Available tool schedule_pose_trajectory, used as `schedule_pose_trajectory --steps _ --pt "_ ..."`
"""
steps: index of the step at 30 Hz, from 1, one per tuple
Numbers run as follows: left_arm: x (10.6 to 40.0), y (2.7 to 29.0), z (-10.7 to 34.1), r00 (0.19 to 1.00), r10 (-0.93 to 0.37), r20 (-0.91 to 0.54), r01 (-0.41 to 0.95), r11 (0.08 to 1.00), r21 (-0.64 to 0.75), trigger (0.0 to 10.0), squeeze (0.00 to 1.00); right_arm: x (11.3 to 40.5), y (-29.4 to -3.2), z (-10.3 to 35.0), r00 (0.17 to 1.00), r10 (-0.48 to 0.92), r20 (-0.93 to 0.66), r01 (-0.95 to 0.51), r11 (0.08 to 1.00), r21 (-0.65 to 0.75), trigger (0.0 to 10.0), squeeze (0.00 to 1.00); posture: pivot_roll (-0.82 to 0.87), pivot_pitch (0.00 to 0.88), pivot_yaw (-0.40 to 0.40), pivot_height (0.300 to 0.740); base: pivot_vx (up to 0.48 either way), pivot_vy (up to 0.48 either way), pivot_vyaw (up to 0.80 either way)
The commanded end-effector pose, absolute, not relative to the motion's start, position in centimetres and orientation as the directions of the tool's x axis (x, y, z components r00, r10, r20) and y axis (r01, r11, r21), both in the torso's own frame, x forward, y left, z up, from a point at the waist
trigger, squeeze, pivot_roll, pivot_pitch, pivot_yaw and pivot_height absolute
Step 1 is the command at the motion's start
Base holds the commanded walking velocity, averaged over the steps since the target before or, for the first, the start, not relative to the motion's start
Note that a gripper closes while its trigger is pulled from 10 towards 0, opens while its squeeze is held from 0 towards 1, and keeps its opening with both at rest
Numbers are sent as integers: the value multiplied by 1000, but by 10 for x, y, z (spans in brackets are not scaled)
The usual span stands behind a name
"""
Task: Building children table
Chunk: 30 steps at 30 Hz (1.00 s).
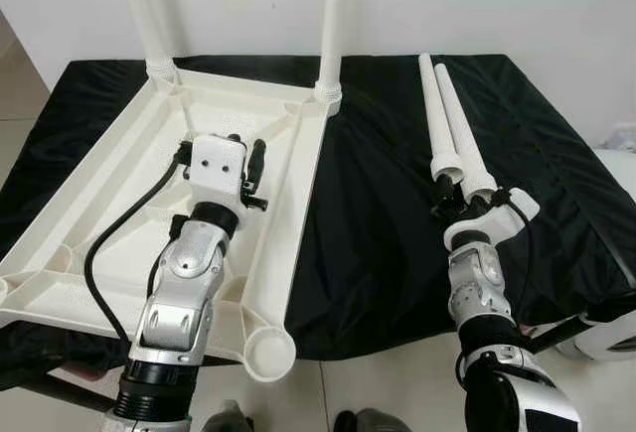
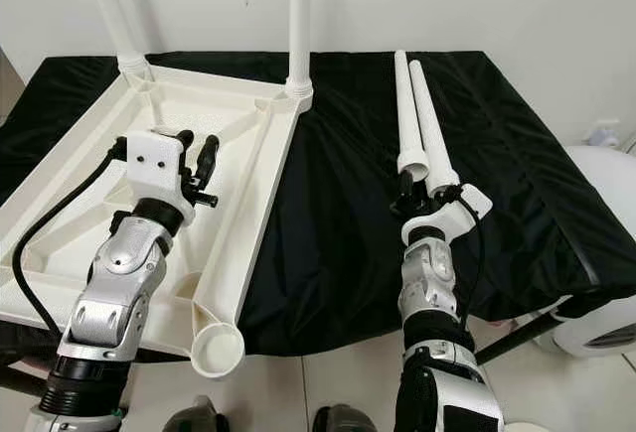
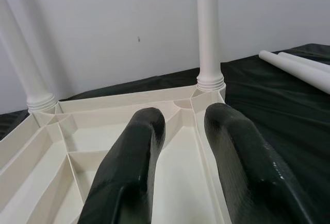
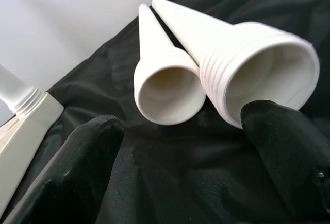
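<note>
A white plastic table top [image 1: 109, 214] lies upside down on the left of a black-covered table. Two white legs [image 1: 335, 15] [image 1: 149, 5] stand upright in its far corner sockets. The near corner socket [image 1: 268, 353] holds nothing. Two loose white legs [image 1: 437, 104] [image 1: 459, 119] lie side by side on the cloth at the right, threaded open ends [image 4: 167, 92] [image 4: 268, 74] toward me. My left gripper [image 1: 246, 149] hovers open over the top's ribbed underside [image 3: 175, 157], holding nothing. My right gripper [image 1: 467, 194] is open at the loose legs' ends, one fingertip [image 4: 289, 152] right by the wider leg's rim.
The black cloth [image 1: 388, 243] covers the table to its near edge, with tiled floor below. A white wall stands close behind. A white rounded object [image 1: 616, 333] sits off the table's right corner. A black cable [image 1: 109, 243] loops from my left wrist over the table top.
</note>
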<state>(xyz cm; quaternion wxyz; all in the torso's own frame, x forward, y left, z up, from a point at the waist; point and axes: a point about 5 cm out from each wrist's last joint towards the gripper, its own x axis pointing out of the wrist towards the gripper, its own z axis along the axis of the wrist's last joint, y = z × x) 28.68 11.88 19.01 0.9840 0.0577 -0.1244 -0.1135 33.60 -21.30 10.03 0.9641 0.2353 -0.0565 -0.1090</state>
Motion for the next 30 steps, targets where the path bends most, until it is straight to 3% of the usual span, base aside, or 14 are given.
schedule_pose_trajectory --steps 1,3,4,6,7,8,15,16,17,19,30 --pt "284 118 188 941 -263 210 235 960 149 10000 0 339 -217 102 968 -244 67 183 860 476 10000 0 99 85 12 740 0 0 0" --pt "283 118 188 942 -264 206 236 960 151 10000 0 341 -217 103 968 -242 68 180 857 483 10000 0 104 91 17 740 0 0 0" --pt "282 118 187 943 -266 200 238 959 154 10000 0 343 -217 105 968 -240 69 176 854 490 9176 0 108 96 20 740 0 0 0" --pt "281 118 187 943 -267 197 239 959 156 10000 0 344 -218 105 969 -239 70 174 852 494 9176 0 108 96 20 740 0 0 0" --pt "281 118 187 944 -267 195 239 958 157 10000 0 346 -218 107 969 -237 74 169 849 501 8588 0 112 100 22 740 0 0 0" --pt "279 119 188 945 -267 190 239 958 159 10000 0 348 -218 109 968 -236 83 162 846 508 7098 0 115 101 24 740 0 0 0" --pt "278 119 188 946 -266 185 238 958 161 10000 0 351 -219 113 967 -236 97 155 846 509 7098 0 120 106 24 740 0 0 0" --pt "277 120 188 947 -266 183 238 958 161 10000 0 352 -220 114 967 -236 99 154 846 511 4980 0 121 107 25 740 0 0 0" --pt "277 120 188 947 -266 183 238 958 161 10000 0 352 -220 114 967 -236 99 154 846 511 4980 0 121 107 25 740 0 0 0" --pt "277 120 188 948 -264 179 236 958 162 10000 0 353 -221 115 965 -241 101 156 844 513 0 0 122 107 24 740 0 0 0" --pt "276 118 188 950 -262 170 236 959 160 10000 0 354 -225 115 962 -249 107 161 842 516 0 0 117 107 21 740 0 0 0"
